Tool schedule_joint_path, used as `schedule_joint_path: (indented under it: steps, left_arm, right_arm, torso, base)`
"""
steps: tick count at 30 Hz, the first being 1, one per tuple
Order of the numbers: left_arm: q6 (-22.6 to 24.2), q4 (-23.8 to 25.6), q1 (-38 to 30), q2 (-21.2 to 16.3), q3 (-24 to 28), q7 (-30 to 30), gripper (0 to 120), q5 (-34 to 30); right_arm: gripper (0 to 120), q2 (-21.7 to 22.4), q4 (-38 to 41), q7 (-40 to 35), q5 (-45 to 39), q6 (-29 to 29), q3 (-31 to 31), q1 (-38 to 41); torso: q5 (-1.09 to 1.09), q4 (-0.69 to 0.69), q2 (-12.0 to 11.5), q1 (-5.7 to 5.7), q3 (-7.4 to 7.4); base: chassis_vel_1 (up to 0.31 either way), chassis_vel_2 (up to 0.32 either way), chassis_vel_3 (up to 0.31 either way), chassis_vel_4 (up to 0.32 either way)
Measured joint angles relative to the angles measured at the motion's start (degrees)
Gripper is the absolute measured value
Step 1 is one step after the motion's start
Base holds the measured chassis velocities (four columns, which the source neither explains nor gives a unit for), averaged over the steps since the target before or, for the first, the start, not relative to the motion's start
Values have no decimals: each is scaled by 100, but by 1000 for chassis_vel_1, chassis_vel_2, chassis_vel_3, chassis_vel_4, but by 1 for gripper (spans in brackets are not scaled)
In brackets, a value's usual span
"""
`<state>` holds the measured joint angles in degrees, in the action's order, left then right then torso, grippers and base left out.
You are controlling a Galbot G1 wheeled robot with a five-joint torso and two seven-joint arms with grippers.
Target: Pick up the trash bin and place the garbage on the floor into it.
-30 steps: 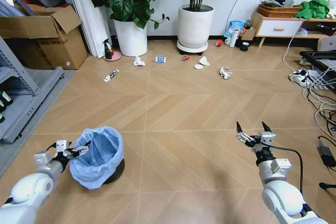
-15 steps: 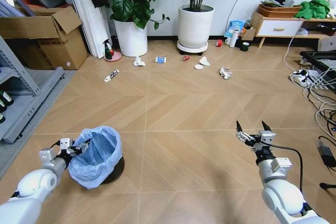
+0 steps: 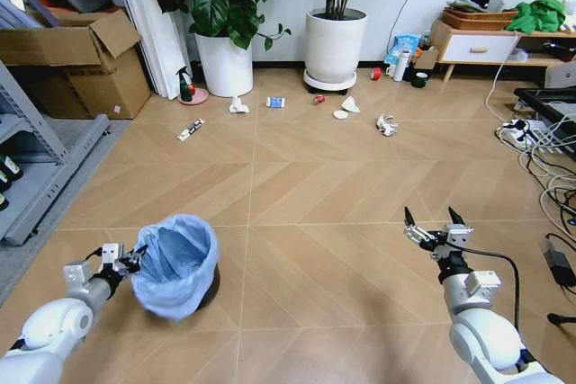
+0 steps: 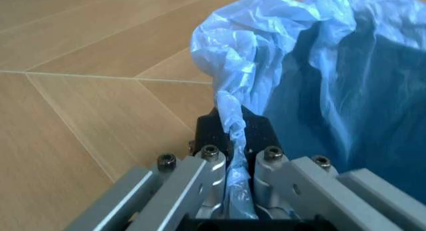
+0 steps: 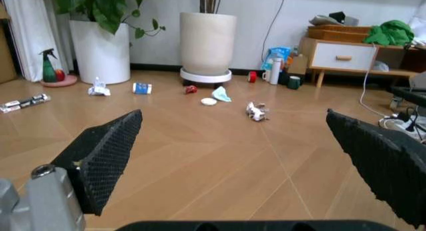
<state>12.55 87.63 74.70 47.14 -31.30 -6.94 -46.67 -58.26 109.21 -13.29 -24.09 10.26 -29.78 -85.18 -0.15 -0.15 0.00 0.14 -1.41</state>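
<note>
The trash bin (image 3: 178, 265), black with a crinkly light-blue bag (image 4: 319, 76), leans on the floor (image 3: 306, 186) at the near left. My left gripper (image 3: 133, 259) is shut on the bag-covered rim, and its fingers (image 4: 211, 173) pinch the plastic between them. My right gripper (image 3: 427, 223) hangs open and empty at the near right. The garbage lies far ahead by the pots: a paper wad (image 3: 238, 106), a blue-white carton (image 3: 275, 102), a red can (image 3: 318, 99), a white lid (image 3: 340, 115), a crumpled wad (image 3: 387, 124) and a wrapper (image 3: 190, 129). The carton (image 5: 140, 87) and crumpled wad (image 5: 256, 111) also face my right wrist.
Two large white plant pots (image 3: 335, 45) stand at the back wall, with a spray bottle (image 3: 185, 84) beside the left one. Cardboard boxes (image 3: 85, 60) and a metal shelf (image 3: 36, 168) line the left. Cables and a power strip (image 3: 531, 146) crowd the right.
The bin has tipped and shifted slightly right with my left gripper holding its rim. The right arm has stayed still.
</note>
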Motion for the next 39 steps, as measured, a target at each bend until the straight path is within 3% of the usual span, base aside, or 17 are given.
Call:
schedule_joint_path:
  steps: [4, 20, 28, 39]
  left_arm:
    - [17, 131, 81, 14, -120, 43, 0, -74]
    - [40, 1583, 796, 238, -1259, 299, 0, -477]
    - [-5, 1699, 902, 266, -1324, 315, 0, -409]
    - [-35, 1800, 979, 432, -1248, 322, 0, -305]
  right_arm:
    - [100, 5, 4, 5, 44, 38, -4, -40]
    - [100, 254, -64, 159, 479, 492, -31, -652]
    - [100, 18, -219, 386, 494, 607, 30, -670]
    - [100, 18, -308, 529, 418, 777, -52, -664]
  torso:
    - [-1, 1, 0, 0, 0]
    - [3, 0, 0, 0, 1]
    - [4, 0, 0, 0, 1]
    - [4, 1, 0, -1, 2]
  base:
    - [0, 0, 0, 0]
    - [0, 0, 0, 0]
    - [0, 0, 0, 0]
    - [-26, 24, 27, -27]
